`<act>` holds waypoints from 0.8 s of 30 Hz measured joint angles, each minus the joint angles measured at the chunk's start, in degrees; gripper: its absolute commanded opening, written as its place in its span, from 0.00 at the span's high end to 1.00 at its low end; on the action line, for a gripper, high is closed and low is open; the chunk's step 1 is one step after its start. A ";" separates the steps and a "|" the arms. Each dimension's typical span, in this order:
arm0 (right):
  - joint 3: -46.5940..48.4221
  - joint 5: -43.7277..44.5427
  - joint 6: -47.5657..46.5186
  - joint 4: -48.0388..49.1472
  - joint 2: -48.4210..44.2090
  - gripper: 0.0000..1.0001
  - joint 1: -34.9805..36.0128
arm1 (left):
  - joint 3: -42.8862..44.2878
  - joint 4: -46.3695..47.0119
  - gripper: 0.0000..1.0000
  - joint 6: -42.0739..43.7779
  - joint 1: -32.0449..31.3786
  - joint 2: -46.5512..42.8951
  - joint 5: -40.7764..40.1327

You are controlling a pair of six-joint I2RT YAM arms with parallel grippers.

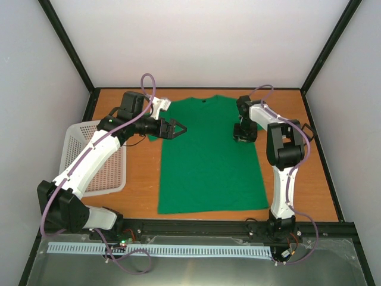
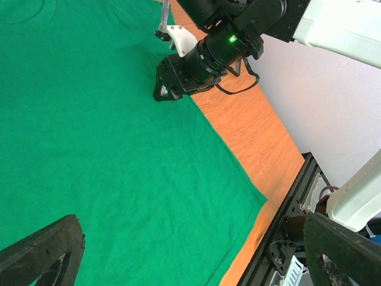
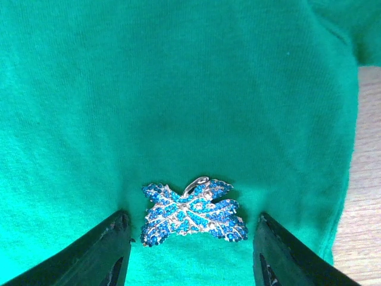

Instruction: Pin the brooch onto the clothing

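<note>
Green shirt [image 1: 208,167] flat on the wooden surface [image 1: 300,173], both arms over its shoulders.
The left arm [image 1: 95,152] stretches towards 1 o'clock, left claw [image 1: 177,128] spread wide, holding nothing, over the 10 o'clock sleeve. The right arm [image 1: 280,149] folds at the elbow, right claw [image 1: 244,136] pointing down at 2 o'clock, fingers [image 3: 101,250] parted either side of the brooch [image 3: 193,214], not gripping it. A basket [image 1: 113,173] sits at 9 o'clock, partly behind the left arm. From above the brooch is hidden.
</note>
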 measured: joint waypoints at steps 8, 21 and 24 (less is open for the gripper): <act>-0.96 -0.33 -0.02 1.18 -0.37 0.41 -0.50 | 0.00 -0.02 0.00 0.00 0.00 0.00 -0.02; -0.76 0.55 -2.08 0.87 -0.24 0.54 -0.79 | 0.00 -0.02 0.00 0.00 0.00 0.00 0.00; -0.31 0.50 -2.47 0.46 -0.04 0.59 -0.81 | 0.00 -0.02 0.00 0.00 0.00 0.00 0.00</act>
